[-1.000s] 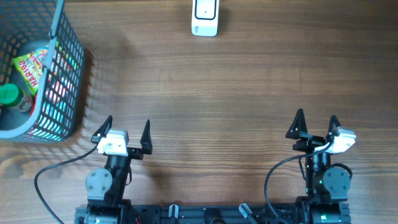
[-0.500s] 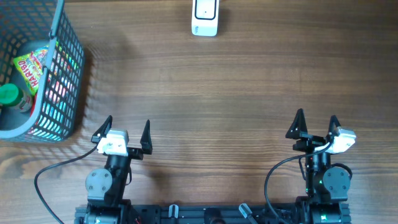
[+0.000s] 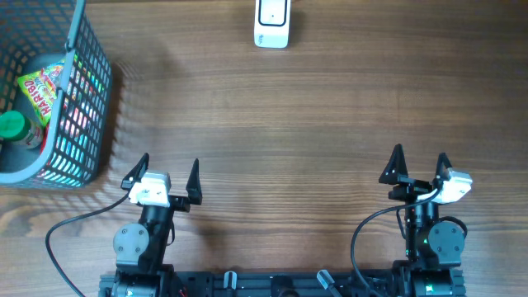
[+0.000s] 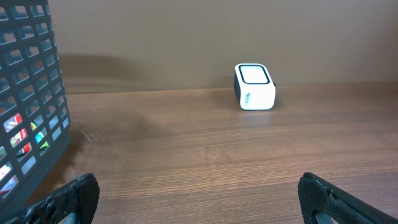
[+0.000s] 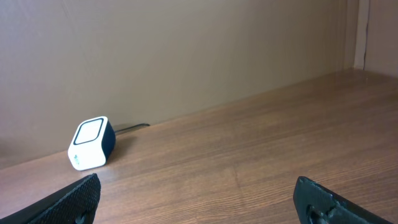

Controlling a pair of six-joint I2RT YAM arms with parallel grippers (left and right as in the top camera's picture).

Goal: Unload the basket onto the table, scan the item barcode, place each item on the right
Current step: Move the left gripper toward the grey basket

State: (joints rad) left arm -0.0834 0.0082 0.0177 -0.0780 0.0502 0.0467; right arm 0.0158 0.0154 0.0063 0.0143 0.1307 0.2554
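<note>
The white barcode scanner (image 3: 272, 23) stands at the far edge of the table, and shows in the left wrist view (image 4: 255, 87) and the right wrist view (image 5: 91, 144). Items lie in the grey mesh basket (image 3: 87, 99) at the far left: a yellow Haribo candy bag (image 3: 40, 89) and a green-capped bottle (image 3: 11, 125). My left gripper (image 3: 170, 161) rests open near the front edge, right of the basket, with nothing between its fingers. My right gripper (image 3: 421, 153) rests open at the front right, also holding nothing.
The basket's wall (image 4: 28, 106) fills the left side of the left wrist view. Bare wooden table (image 3: 289, 124) lies between the grippers and the scanner. A brown wall runs behind the scanner, whose cable trails along the table's back.
</note>
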